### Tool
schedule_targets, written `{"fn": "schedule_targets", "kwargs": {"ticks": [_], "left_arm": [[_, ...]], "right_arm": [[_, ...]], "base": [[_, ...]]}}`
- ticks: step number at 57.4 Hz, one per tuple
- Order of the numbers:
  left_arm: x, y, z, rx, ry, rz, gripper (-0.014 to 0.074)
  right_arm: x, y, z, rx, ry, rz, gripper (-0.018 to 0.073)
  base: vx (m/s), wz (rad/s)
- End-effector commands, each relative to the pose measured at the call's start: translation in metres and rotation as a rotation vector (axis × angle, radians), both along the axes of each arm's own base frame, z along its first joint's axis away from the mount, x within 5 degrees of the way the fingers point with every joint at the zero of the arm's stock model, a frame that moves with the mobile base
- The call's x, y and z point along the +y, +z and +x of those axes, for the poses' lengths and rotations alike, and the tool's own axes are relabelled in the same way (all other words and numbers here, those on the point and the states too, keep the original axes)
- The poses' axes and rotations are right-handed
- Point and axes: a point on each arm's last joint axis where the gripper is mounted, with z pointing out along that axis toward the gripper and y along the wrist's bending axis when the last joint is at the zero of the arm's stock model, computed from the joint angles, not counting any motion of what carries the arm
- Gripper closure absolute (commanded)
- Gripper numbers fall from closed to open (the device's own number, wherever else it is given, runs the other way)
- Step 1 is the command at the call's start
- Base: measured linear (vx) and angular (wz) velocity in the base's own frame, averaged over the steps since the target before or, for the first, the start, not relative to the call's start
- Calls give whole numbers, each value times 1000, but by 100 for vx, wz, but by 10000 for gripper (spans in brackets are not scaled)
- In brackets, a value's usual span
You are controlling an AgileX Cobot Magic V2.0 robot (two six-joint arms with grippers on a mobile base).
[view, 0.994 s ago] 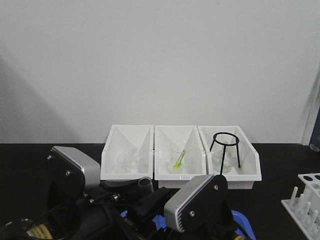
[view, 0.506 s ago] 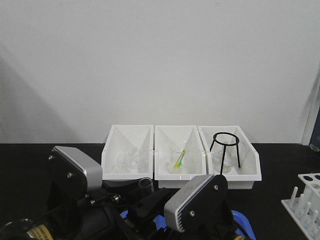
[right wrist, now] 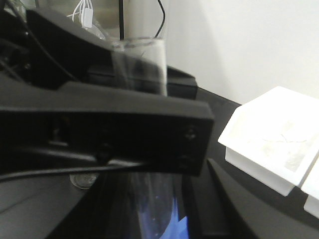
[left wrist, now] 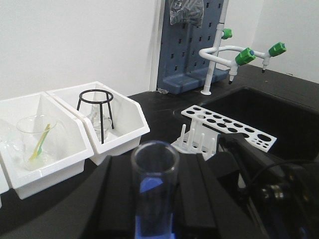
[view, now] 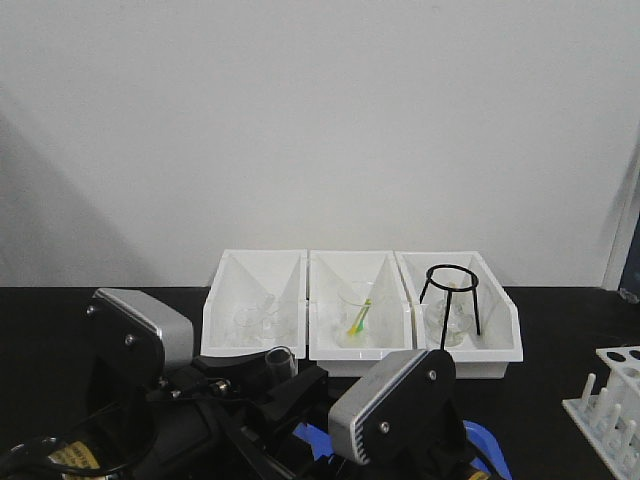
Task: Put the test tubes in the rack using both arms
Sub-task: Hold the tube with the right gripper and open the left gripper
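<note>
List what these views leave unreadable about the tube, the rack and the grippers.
Test tube, lower end: left wrist view, hidden between the left gripper fingers.
Right gripper, whether it grips the tube: right wrist view, blurred, black bar across.
Rack: front view, cut off by the right edge.
Blue tray: front view, mostly behind the arms.
Glassware in the white bins: front view, too faint to identify.

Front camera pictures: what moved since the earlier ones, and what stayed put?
The left arm swung its silver wrist box a little to the left and slightly up, and the test tube beside it shifted left with it. The right arm, the three white bins and the rack stayed where they were. Nothing was visibly grabbed or let go.
</note>
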Motion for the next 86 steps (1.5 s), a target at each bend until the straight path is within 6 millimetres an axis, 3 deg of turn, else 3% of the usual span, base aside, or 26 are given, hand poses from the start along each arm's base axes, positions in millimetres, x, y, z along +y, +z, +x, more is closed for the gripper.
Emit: {"fn": "schedule_targets", "kwargs": {"ticks": [1, 33, 37, 54, 68, 77, 86], "left_arm": [[2, 25, -1, -86, 10, -99, 611], [-4, 25, -8, -78, -26, -106, 611], [-4, 25, -8, -78, -26, -106, 611], [-4, 25, -8, -77, -26, -107, 611], [-4, 26, -8, -84, -24, -119, 603], [-4, 26, -8, -85, -24, -118, 524], [-4, 26, -8, -86, -24, -117, 336]], "right_arm": [[0, 26, -1, -105, 11, 100, 247], [0, 26, -1, -100, 10, 95, 255], [0, 26, -1, -100, 10, 95, 286], [0, 26, -1, -100, 10, 95, 574], [0, 26, -1, -103, 9, 92, 571], [0, 26, -1, -103, 8, 92, 570], [0, 26, -1, -103, 8, 92, 570]], "base": [[0, 0], [0, 0], [0, 0], [0, 0], [0, 0], [0, 0], [0, 0]]}}
